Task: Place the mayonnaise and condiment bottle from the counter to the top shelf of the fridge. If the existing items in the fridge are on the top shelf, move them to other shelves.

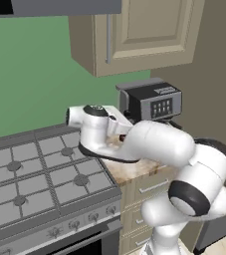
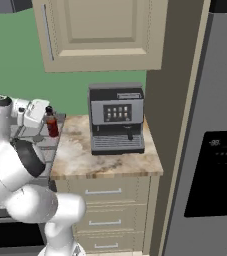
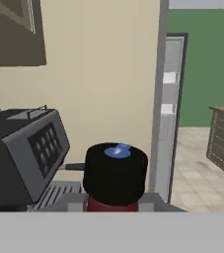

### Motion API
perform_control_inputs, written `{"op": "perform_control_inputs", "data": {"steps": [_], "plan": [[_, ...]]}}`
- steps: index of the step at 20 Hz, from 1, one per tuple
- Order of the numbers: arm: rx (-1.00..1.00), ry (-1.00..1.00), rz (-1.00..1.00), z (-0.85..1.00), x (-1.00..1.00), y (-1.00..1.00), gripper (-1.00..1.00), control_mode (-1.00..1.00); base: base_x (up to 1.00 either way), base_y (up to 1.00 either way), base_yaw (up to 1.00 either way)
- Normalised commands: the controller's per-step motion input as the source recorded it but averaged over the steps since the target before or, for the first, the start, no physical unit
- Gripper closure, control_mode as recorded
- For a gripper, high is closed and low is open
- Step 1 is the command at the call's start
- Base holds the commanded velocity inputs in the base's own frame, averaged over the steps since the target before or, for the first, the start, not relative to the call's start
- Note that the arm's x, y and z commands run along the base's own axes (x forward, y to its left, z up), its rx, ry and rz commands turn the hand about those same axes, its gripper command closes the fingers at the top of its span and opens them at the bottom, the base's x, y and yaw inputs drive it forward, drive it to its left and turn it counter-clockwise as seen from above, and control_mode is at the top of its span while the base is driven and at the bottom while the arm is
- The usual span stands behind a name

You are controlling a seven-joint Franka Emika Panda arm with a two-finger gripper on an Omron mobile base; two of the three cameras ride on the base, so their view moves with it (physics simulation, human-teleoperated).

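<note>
You have the end effector (image 2: 49, 120) clenched on the condiment bottle (image 2: 52, 126), a small red bottle with a black cap, at the left end of the desk (image 2: 105, 162), close to the stove (image 1: 40, 184). In the right base view the white hand sits at the bottle's upper part, with the red body hanging below it; I can't tell whether the base is touching the marble or just off it. The hand view explains the grip: the camera looks straight across the black cap (image 3: 115, 173), so the fingers are taking the bottle high and from the side, which keeps it upright for carrying.

The coffee machine (image 2: 116, 119) stands just beside the bottle on the fridge side, so judge your path with that in mind: lift before you swing right. The fridge (image 2: 212, 150) is at the far right with a door standing open.

I can't make out the mayonnaise anywhere on the desk from these views
</note>
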Motion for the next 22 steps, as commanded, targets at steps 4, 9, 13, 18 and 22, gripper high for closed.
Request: {"op": "perform_control_inputs", "data": {"steps": [4, 9, 13, 18, 22], "plan": [[0.01, -0.09, 0.03, 1.00, -0.97, -0.33, 1.00, -1.00, 0.00, 0.00, 0.00], [0.00, 0.00, 0.03, 0.94, -0.77, -0.24, 1.00, -1.00, 0.00, 0.00, 0.00], [0.03, -0.03, 0.12, 0.40, -0.72, -0.37, 1.00, -1.00, 0.00, 0.00, 0.00], [0.19, -0.10, 0.04, 0.08, -0.59, -0.21, 1.00, -1.00, 0.00, 0.00, 0.00], [0.00, 0.00, 0.00, 0.00, 0.00, 0.00, 1.00, -1.00, 0.00, 0.00, 0.00]]}}
